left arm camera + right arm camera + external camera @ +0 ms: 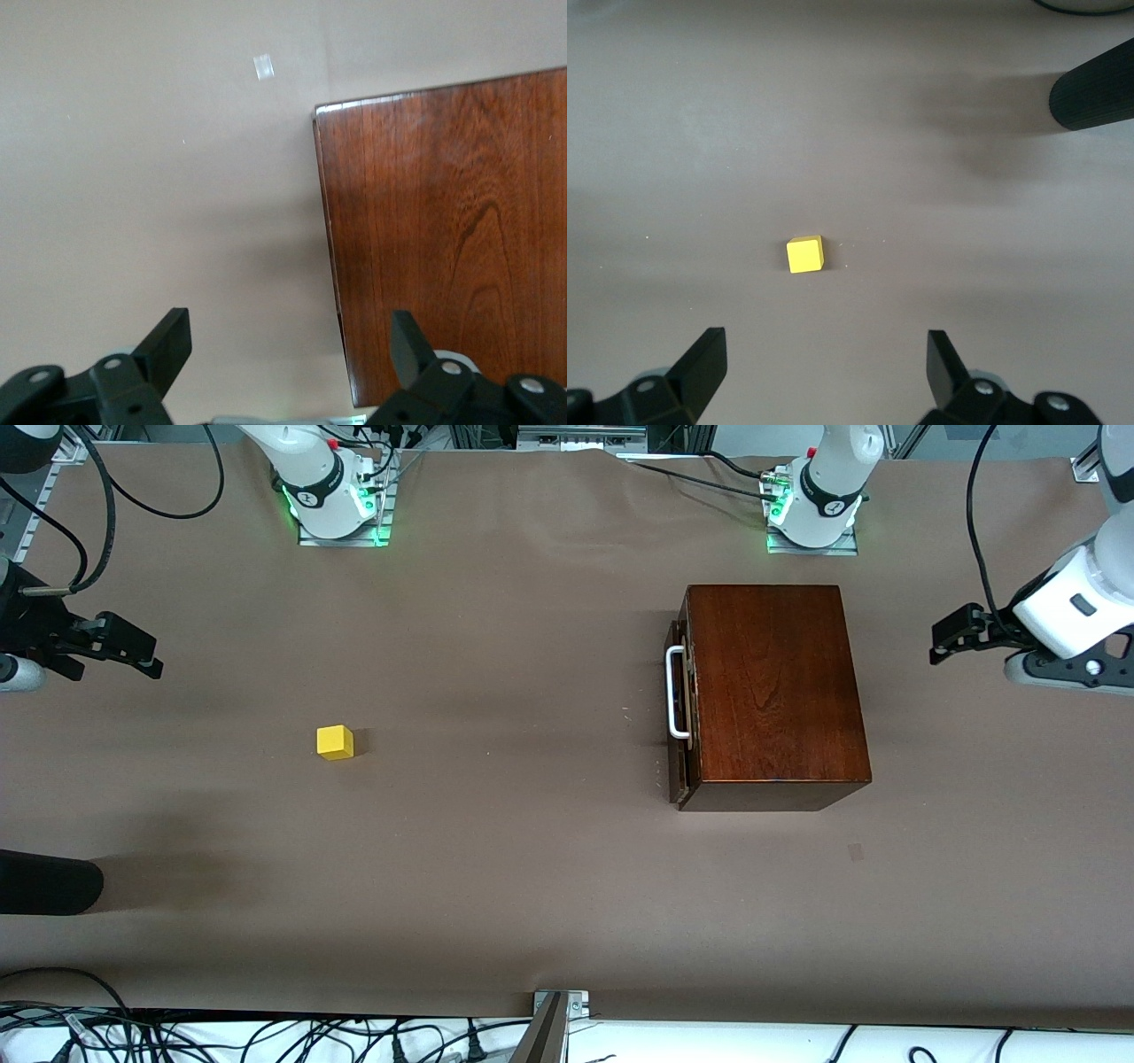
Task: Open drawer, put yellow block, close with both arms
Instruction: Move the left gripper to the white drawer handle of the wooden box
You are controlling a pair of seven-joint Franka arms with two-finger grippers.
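— While both arms are at the table's two ends, what does the right gripper (133,651) have between its fingers?

— Nothing. It hovers over bare table (496,886) at the right arm's end, fingers (700,363) spread wide. In its wrist view the yellow block (805,254) sits on the cloth ahead of the fingertips, roughly centred on the gap between them and well apart from both.

— And on the table itself?

— The block (335,741) stands alone, toward the right arm's end, well apart from the wooden box (775,691).

— Is the drawer (679,717) out?

— No, it sits pushed into the box, its dark front nearly flush, the white handle (675,693) facing the block's end of the table. Whatever it holds cannot be seen.

— The left gripper (952,638)?

— Over the table at the left arm's end, just beside the box, fingers (173,341) wide apart and holding nothing. In its wrist view one finger is over bare cloth, the other over the box top, with the box's edge running between them.
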